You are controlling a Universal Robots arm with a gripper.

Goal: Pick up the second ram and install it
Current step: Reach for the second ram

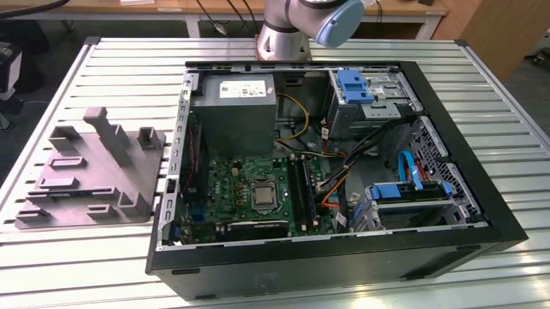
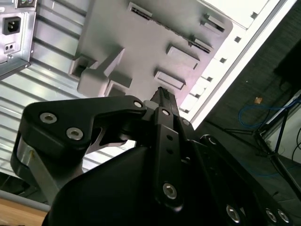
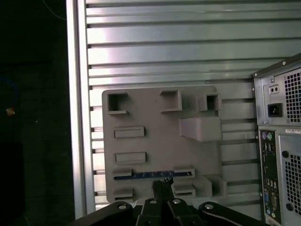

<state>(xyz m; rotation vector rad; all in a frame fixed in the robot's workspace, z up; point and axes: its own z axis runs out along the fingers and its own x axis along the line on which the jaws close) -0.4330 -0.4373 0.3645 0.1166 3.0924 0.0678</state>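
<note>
We reckon we're at the pick-up — gripper (image 3: 162,184), clenched empty, hangs over the ram (image 3: 141,175) in the plate (image 3: 150,101) — a grasp needs jaws parted.

In the exterior view, the slatted table (image 1: 86,257) offers open room along the lower left and down the far right edge. At the left, the grey moulded plate (image 1: 86,187) raises upright blocks (image 1: 107,132). In the first wrist view, the second ram (image 3: 141,175) sits on that plate, hemmed by low blocks at both ends.

The open computer case (image 1: 344,257) takes up centre and right. Inside it:
- the power supply (image 1: 234,116) fills the upper left;
- a blue-tabbed drive cage (image 1: 365,93) fills the upper right;
- a drive bracket (image 1: 413,193) sits at the lower right;
- loose cables (image 1: 339,177) crowd just beside the memory slots (image 1: 301,185).

The arm's base (image 1: 284,38) stands at top centre.
</note>
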